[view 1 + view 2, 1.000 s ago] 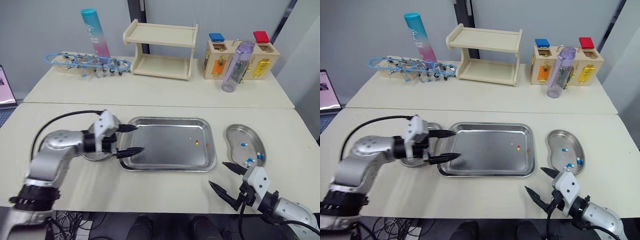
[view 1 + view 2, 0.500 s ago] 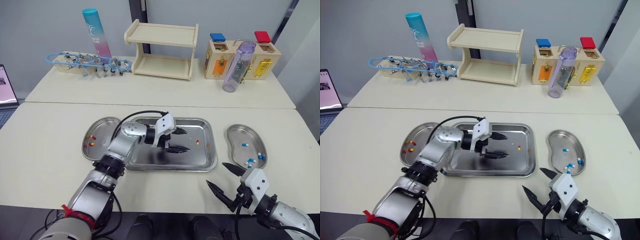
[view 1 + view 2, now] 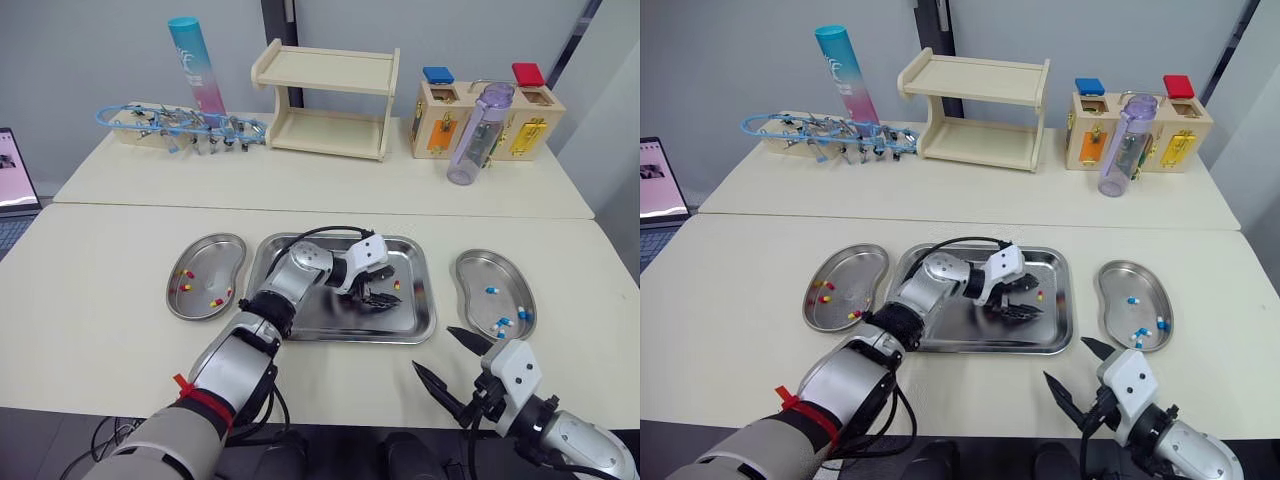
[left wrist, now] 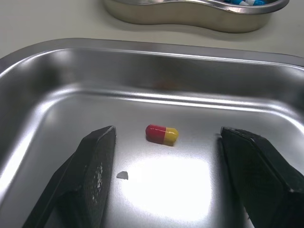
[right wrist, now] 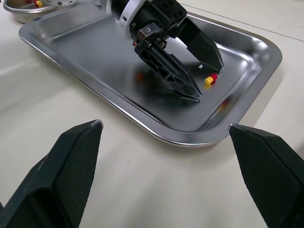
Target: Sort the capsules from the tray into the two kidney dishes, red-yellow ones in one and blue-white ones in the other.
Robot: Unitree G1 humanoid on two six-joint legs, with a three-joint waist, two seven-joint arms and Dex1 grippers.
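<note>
Since it is such a small, smooth thing lying on polished steel, the red-yellow capsule (image 4: 162,134) looks to me like it will weigh next to nothing, skid or roll at the first nudge, and dent if its thin shell is squeezed hard. It lies on the floor of the tray (image 3: 412,262) near the right end, roughly midway between the back and front rims, and it is the one capsule I can make out there. The left gripper (image 3: 1028,298) is down inside the tray with its fingers (image 4: 97,161) spread wide, one on either side of the capsule and touching neither it nor each other. As they stand, the capsule's long axis runs from one finger toward the other, so closing would catch it by its rounded ends, where I would expect it to squirt free. A light pinch across the middle, where red meets yellow, seems the safer hold. The left kidney dish (image 3: 215,270), just beside the tray's left end, holds a few red-yellow capsules and no blue that I can see. The right kidney dish (image 3: 480,272), just beside the tray's right end, holds several blue-white ones. The right gripper (image 3: 432,348) hangs near the front edge of the tabletop (image 3: 100,300), in front of the tray's right corner, fingers parted and empty.
</note>
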